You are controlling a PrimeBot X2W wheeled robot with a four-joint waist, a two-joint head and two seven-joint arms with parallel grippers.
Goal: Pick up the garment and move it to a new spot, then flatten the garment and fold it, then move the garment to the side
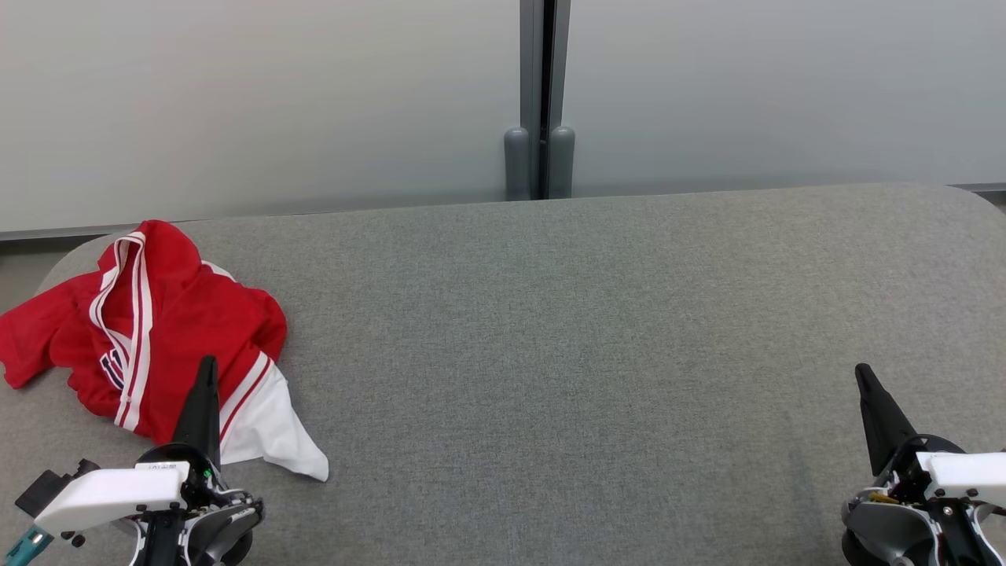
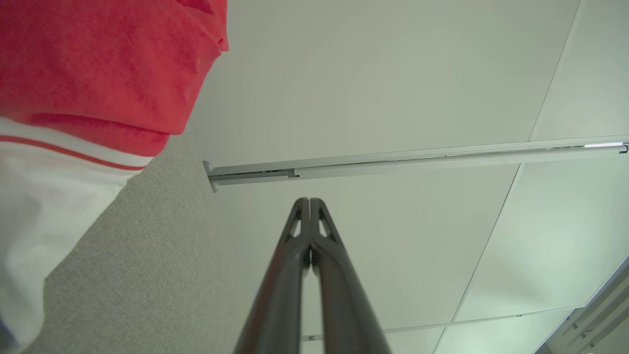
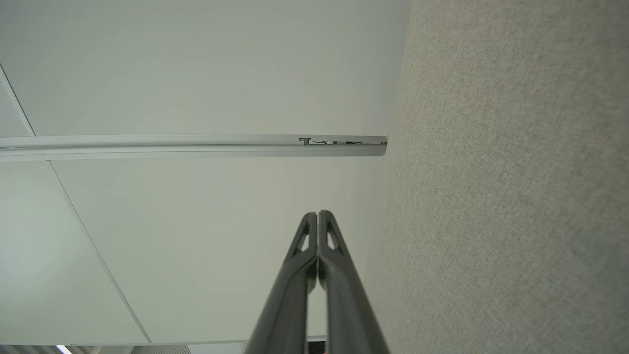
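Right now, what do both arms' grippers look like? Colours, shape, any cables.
Left gripper: two long black tapered fingers with triangular cut-outs near the tips, white housing, teal part at its edge, small green light. Right gripper: same black fingers, white housing, grey metal body, yellowish wiring.

The head camera looked forward and down across the grey fabric-covered bench (image 1: 550,354) to pale wall panels (image 1: 275,102) at twelve o'clock. Each wrist camera sat low and close over the bench, rolled sideways, sighting along the left claw (image 2: 309,201) or right claw (image 3: 318,214) toward that wall. All three shared the wall's grey upright post (image 1: 538,94).
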